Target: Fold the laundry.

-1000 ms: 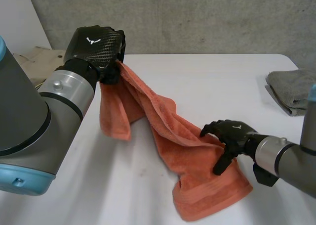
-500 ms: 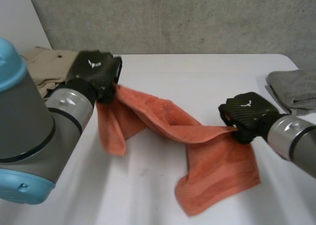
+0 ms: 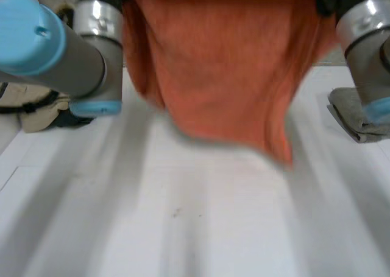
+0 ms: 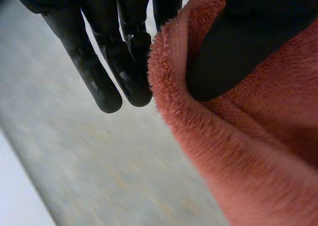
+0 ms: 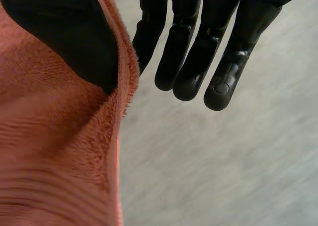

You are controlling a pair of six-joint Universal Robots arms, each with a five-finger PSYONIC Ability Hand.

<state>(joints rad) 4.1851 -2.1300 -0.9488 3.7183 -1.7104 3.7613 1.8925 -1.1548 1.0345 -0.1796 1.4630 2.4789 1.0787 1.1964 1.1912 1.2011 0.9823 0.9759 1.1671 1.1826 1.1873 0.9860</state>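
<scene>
Towel (thumb-pinch): left hand, right hand

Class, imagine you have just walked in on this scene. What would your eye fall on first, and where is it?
An orange towel hangs spread in the air above the white table, dominating the middle of the head view. The left hand and the right hand each pinch its upper edge between thumb and straight fingers, one at each side. A grey cloth lies at the table's right edge.
</scene>
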